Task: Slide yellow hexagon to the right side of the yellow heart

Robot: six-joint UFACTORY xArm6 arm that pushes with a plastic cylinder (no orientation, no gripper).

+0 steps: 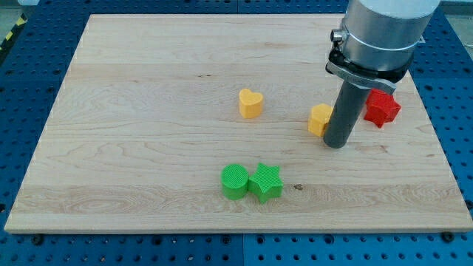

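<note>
On the counter (148, 111):
Tip (336, 145): set touching yellow hexagon (320, 120), at its 4 o'clock.
Yellow heart (250, 103): at hexagon's 9 o'clock.
End effector: plain rod, no jaws.

We see a pale wooden board (148, 96) filling most of the view, its grain running from the view's left to the view's right, with a few darker streaks and a small knot near its bottom edge. We see it lying on a blue metal table top (26, 70) pierced by a regular grid of small round holes, which frames the board on the left, right and bottom. At the view's top left corner we notice a strip of yellow and black hazard tape (10, 33). We find the light even and soft, with only faint shadows cast on the wood. We cannot see any walls, floor or windows.
</note>
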